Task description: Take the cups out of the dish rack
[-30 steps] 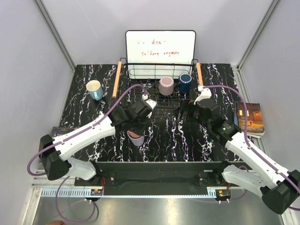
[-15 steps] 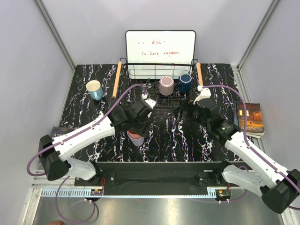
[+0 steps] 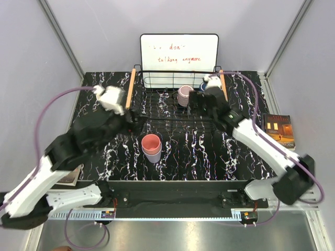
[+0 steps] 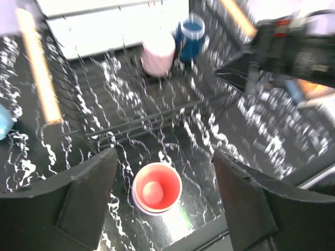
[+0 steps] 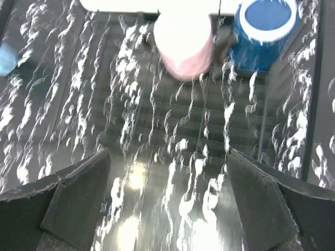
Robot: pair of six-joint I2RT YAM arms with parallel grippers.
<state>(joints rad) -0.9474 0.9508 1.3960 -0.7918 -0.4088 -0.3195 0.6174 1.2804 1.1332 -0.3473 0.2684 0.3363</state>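
Observation:
The salmon pink cup [image 3: 151,142] sits nested in the lavender cup [image 3: 154,156] on the table in front of the dish rack [image 3: 157,104]. My left gripper [image 3: 135,121] hangs open high above them. In the left wrist view the salmon cup [image 4: 157,188] lies free between the spread fingers [image 4: 84,198]. The mauve cup [image 3: 184,95] and navy cup [image 5: 264,31] stand in the rack's back right. My right gripper [image 3: 192,102] is open over the rack, just short of the mauve cup [image 5: 183,44], with nothing between its fingers [image 5: 267,204]. The light blue cup [image 4: 2,123] shows at the left edge.
A white board with writing [image 3: 179,52] stands behind the rack. The rack's wooden handles [image 3: 130,89] run along both sides. A book [image 3: 280,132] lies at the table's right edge and another [image 3: 70,178] partly under my left arm.
My left gripper opened, let go of the salmon cup in the lavender cup, and rose back to the left. My right arm reached forward over the rack towards the mauve and navy cups.

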